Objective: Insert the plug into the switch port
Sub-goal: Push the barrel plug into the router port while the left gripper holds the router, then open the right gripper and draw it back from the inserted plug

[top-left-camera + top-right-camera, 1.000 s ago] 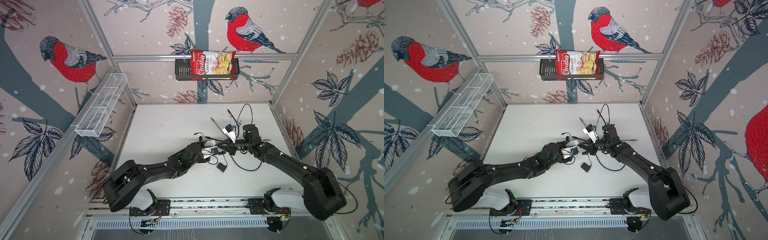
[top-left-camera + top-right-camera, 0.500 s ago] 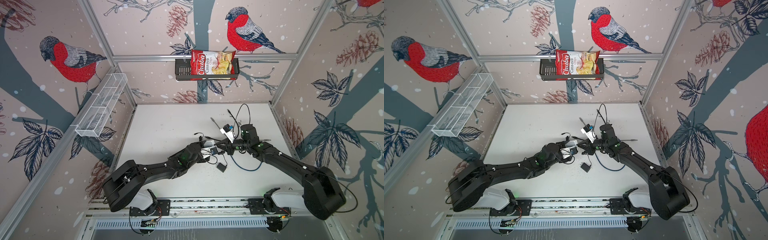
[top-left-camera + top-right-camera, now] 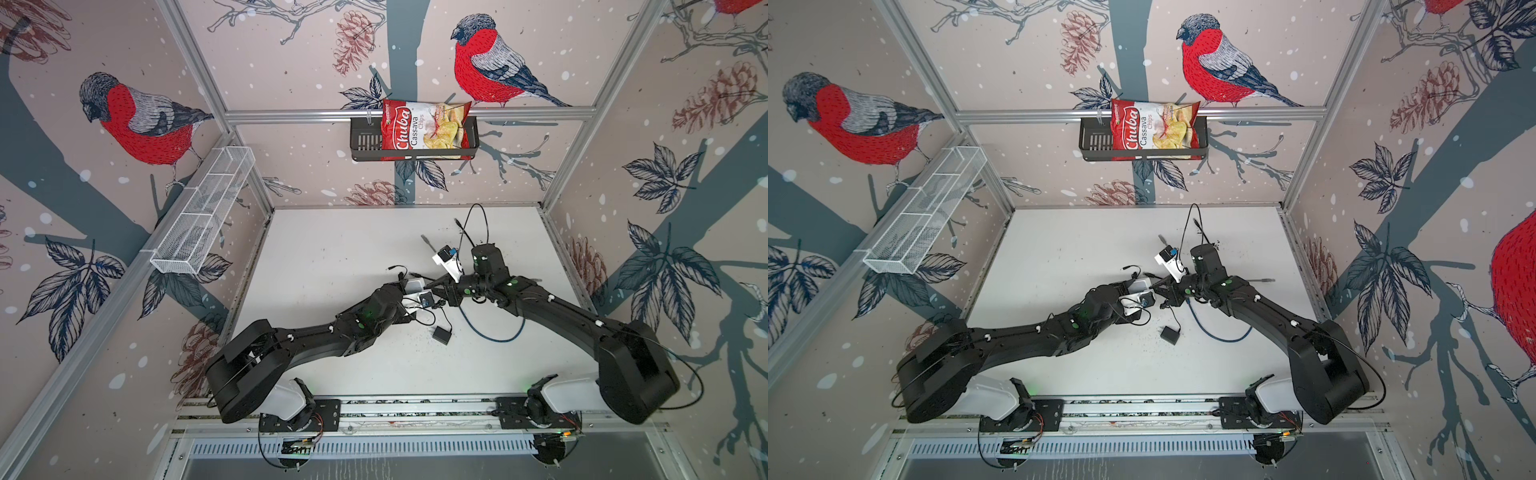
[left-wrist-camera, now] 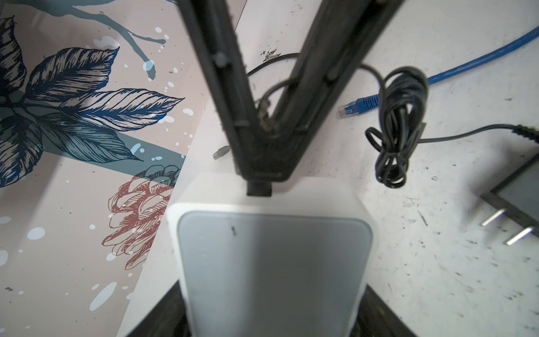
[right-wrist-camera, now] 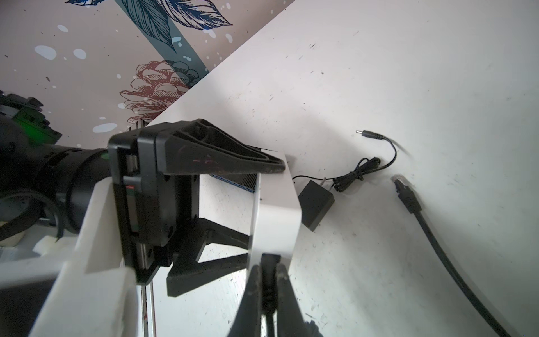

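Left wrist view: your right pincer [image 4: 260, 170] is gripping the black plug [image 4: 259, 189], its tip touching the white switch [image 4: 274, 262] at one edge. Right wrist view: your left pincer [image 5: 267, 205] is clamping that switch across its sides, holding it over the tabletop [image 5: 408, 87].

The walls [image 3: 291, 62] round me are papered pale pink, with big red-breasted bullfinches [image 3: 486, 62], pine cones [image 3: 353, 41], dark leaves and grey-blue branches. Aluminium rails [image 3: 291, 114] frame the corners and cross the back wall. From the back rail hangs a black basket [image 3: 365, 143] holding a red bag of Chuba cassava chips [image 3: 424, 129]. A white mesh shelf [image 3: 203, 216] runs along the left wall. The white counter [image 3: 332, 257] is scuffed and speckled, evenly lit.
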Tool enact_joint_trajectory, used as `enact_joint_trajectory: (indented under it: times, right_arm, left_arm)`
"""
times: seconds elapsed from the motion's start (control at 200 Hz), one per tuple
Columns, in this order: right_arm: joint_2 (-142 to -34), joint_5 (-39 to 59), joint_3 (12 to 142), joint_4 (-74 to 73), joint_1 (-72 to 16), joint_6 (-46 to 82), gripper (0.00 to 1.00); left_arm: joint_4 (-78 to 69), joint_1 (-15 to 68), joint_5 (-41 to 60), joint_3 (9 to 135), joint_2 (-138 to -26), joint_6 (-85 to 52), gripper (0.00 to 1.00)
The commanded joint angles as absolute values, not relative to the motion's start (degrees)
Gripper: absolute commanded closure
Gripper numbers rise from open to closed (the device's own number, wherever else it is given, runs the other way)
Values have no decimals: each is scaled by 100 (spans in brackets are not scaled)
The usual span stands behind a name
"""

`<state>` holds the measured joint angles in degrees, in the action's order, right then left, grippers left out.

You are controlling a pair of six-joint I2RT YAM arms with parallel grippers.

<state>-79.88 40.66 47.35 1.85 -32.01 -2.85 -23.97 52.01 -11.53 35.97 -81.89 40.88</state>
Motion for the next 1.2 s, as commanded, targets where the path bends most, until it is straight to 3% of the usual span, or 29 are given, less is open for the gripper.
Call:
enact_joint_trajectory:
  times: [0.0,0.395,0.565,0.7,0.725,0.745,0.76,1.196]
  right_arm:
    - [-8051,4120,4777,199,-3288,-291,96]
    - [-7997,4008,4633,-122,-3034,-216,77]
    - [-7847,3989,4546,-237,-2919,-172,65]
    - [-7649,3883,4471,-277,-2791,-141,46]
    - [-7604,3855,4464,-294,-2763,-117,35]
    - [-7571,3848,4457,-305,-2737,-113,5]
    - [-7550,3849,4448,-312,-2714,-106,0]
    - [-7207,3289,4347,-389,-2378,97,1]
  left_arm:
    - [-4237,5239,195,3794,-8059,4125,60]
    - [-3101,5256,-421,3851,-7858,3220,61]
    - [-2729,5255,-524,3908,-7831,3012,61]
    - [-2396,5273,-646,3919,-7805,2755,62]
    - [-2337,5280,-674,3916,-7796,2714,62]
    - [-2287,5284,-721,3916,-7792,2665,62]
    - [-2247,5289,-752,3918,-7788,2633,62]
    - [-405,5309,-1119,4417,-8102,1501,64]
